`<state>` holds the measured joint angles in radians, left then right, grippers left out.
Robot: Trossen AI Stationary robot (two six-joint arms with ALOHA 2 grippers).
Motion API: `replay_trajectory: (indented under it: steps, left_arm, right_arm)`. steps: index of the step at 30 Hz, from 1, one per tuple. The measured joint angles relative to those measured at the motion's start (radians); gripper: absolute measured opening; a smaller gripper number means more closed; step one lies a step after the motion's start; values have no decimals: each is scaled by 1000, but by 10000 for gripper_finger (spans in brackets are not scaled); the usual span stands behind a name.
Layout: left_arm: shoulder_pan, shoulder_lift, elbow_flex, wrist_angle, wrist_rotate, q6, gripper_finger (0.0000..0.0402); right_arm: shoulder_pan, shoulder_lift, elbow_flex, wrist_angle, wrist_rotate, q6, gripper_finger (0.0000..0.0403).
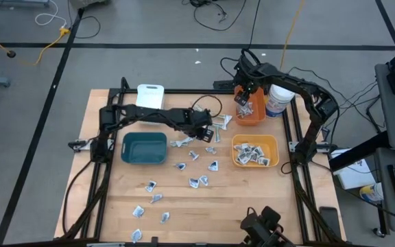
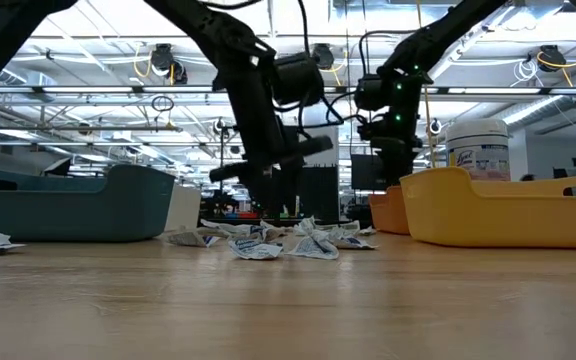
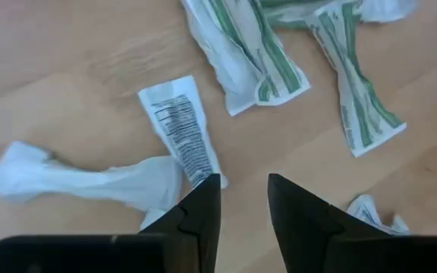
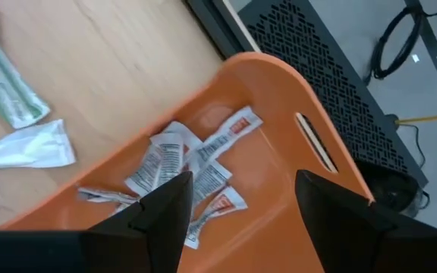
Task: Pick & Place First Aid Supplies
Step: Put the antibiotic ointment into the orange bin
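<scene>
Your left gripper [image 3: 243,199] hovers low over the counter [image 1: 115,199] near its middle, fingers [image 3: 203,212] slightly apart and holding nothing, among loose packets [image 1: 184,142] — one printed packet [image 3: 182,136] lies just ahead of the tips. Your right gripper [image 4: 237,197] hangs over the orange bin [image 4: 279,98], fingers spread wide and empty; more packets [image 4: 192,174] lie inside it. Around you: a teal bin [image 1: 145,148], a yellow bin [image 1: 255,151] holding packets, a white tub [image 1: 278,100] beside the orange one. Cables trail on the grey floor [image 1: 156,27].

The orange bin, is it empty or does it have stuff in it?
Not empty: several small printed packets lie on the floor of the orange bin.
</scene>
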<state>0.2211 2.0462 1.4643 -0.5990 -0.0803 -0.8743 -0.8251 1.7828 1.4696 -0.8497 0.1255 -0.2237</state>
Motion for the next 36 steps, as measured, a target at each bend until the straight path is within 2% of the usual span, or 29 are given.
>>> replay_trajectory:
  steps: [4, 14, 18, 24, 32, 36]
  left_arm:
    - [-2, 38, 0, 6, -16, 4, 113]
    - [1, 60, 0, -2, -36, 5, 113]
    - [3, 60, 0, -24, -26, 0, 97]
    - [6, 60, 0, -41, -14, 19, 10]
    - [15, 52, -1, -47, 9, 15, 2]
    - [20, 8, -4, -58, 38, 7, 1]
  right_arm:
    - [1, 0, 0, 2, -42, -1, 227]
    - [2, 1, 0, 3, -264, -9, 222]
    - [3, 1, 0, 6, -287, -25, 211]
    - [9, 1, 0, 17, -288, -41, 192]
    - [9, 0, 0, 38, -287, -47, 171]
    - [9, 0, 0, 38, -287, -47, 165]
